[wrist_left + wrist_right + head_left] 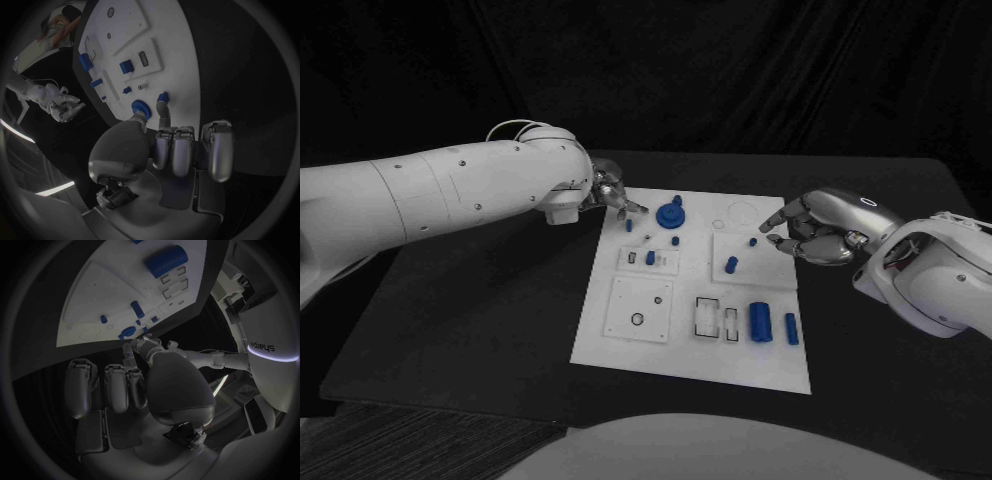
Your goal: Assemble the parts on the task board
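nearest you, the white task board (625, 345) lies flat on the matte black table (473, 340), a smooth plate with raised square panels and outlined slots. at its near right you see two blue cylinders lying down, the fat cylinder (760, 320) beside the slim cylinder (792, 329). mid-board, small blue pegs stand here and there; their exact count is hard to make out. further back, the round blue knob (672, 213) sits near the far edge. the right hand (816, 232), silver and glossy, hovers at the board's right edge, fingers curled, one pointing, holding nothing. the left hand (609, 190) reaches the far left corner, one fingertip by a peg; whether it pinches anything you cannot tell.
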### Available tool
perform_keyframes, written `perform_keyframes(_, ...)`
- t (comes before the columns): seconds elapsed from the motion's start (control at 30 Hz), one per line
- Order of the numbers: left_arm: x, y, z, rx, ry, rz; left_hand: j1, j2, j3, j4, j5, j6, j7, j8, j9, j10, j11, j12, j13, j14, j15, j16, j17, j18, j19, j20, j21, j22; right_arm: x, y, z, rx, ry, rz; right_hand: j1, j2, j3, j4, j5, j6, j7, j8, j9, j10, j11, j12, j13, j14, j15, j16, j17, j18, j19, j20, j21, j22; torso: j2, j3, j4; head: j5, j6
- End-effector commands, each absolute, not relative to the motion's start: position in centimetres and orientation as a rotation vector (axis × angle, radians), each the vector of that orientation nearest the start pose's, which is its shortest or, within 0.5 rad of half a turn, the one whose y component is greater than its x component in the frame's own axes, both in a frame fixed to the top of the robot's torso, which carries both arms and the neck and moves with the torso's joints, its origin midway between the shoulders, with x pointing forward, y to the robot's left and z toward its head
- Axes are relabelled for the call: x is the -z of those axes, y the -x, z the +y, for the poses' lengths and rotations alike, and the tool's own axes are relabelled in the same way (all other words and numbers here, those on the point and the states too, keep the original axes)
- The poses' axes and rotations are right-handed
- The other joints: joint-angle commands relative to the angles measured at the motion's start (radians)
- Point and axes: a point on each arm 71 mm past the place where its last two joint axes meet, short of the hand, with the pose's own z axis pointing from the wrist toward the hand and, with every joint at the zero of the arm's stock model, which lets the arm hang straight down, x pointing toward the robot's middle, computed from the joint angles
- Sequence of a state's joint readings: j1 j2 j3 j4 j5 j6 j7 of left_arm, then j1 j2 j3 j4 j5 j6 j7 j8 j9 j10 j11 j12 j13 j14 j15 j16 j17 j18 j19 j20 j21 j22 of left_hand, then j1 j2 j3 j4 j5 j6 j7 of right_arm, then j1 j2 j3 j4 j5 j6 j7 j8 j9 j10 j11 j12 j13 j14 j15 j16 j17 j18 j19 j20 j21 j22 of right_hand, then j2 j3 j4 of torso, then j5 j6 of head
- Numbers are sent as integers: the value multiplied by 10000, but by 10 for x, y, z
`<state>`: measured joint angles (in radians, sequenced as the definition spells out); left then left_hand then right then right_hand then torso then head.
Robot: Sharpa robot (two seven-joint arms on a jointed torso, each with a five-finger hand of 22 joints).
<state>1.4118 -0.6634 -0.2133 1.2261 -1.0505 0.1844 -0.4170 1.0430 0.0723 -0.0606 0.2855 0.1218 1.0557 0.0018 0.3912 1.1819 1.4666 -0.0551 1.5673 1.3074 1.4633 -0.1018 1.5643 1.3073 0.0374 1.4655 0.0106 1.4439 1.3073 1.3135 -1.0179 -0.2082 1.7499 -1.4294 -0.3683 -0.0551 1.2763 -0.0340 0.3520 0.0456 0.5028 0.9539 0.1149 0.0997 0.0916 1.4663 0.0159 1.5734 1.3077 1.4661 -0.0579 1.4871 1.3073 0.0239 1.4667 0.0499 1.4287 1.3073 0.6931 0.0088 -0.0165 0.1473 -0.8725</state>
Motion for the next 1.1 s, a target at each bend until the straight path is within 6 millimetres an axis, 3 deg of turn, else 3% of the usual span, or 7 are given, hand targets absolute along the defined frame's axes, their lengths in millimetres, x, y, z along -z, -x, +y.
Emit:
perform_keyframes(0.03, 190, -545, 219, 2948, 1002, 22686, 76, -12, -44, 7, 66, 64, -5, 58, 8, 1042, -79, 35, 2634, 1075, -66, 65, 2635, -83, 566, -48, 10, 2253, 174, -433, -217, -7050, 2240, 16732, 7, 75, 34, 38, 44, 68, 13, -8, 11, 1045, 69, -26, 2631, 710, 99, -16, 945, 126, 400, 93, -14, 2151, -15, 10, -2, 31, -2)
perform_keyframes(0.3, 191, -545, 222, 2807, 1060, 22761, 75, -22, -58, 8, 59, 76, -9, 73, 24, 1042, -82, 35, 2634, 1075, -67, 65, 2635, -78, 557, -49, -13, 2246, 174, -434, -217, -7058, 2249, 16728, 7, 75, 34, 38, 44, 68, 13, -8, 11, 1045, 69, -26, 2631, 710, 99, -16, 945, 126, 400, 93, -14, 2151, -35, 7, 0, 65, -2)
perform_keyframes(0.37, 192, -545, 222, 2778, 1047, 22815, 135, -12, -62, -9, 192, 41, -10, 58, 46, 1042, -84, 35, 2634, 1075, -69, 65, 2635, -73, 545, -53, -36, 2239, 174, -434, -216, -7063, 2252, 16723, 7, 75, 34, 38, 44, 68, 13, -8, 11, 1045, 69, -26, 2631, 710, 99, -16, 945, 126, 400, 93, -14, 2151, -36, 5, -3, 70, -2)
perform_keyframes(0.43, 194, -545, 222, 2757, 1030, 22873, 228, -5, -73, -22, 457, -30, 1, -22, 34, 1042, -80, 35, 2634, 1075, -69, 65, 2635, -68, 531, -54, -58, 2232, 174, -434, -216, -7067, 2255, 16721, 7, 75, 34, 38, 44, 68, 13, -8, 11, 1045, 69, -26, 2631, 710, 99, -16, 945, 126, 400, 93, -14, 2151, -39, 4, -3, 72, -2)
perform_keyframes(0.6, 196, -544, 221, 2726, 997, 22985, 263, 10, -109, -2, 539, -108, 42, -243, -104, 1042, -52, 35, 2634, 1075, -51, 65, 2635, -59, 508, -42, -100, 2219, 174, -434, -216, -7072, 2255, 16719, 7, 75, 34, 38, 44, 68, 13, -8, 11, 1045, 69, -26, 2631, 710, 99, -16, 945, 126, 400, 93, -14, 2151, -33, -6, 7, 54, -2)
perform_keyframes(1.1, 199, -544, 218, 2815, 939, 23008, 261, 76, -232, 12, 474, -88, 141, -827, -623, 1042, 33, 35, 2634, 1075, 19, 65, 2635, -49, 477, 15, -148, 2204, 174, -433, -218, -7079, 2223, 16677, 10, 78, 31, 45, 47, 82, 19, -20, 15, 1045, 84, -26, 2631, 710, 112, -17, 944, 126, 399, 102, -18, 2150, -11, -2, -9, 87, -2)
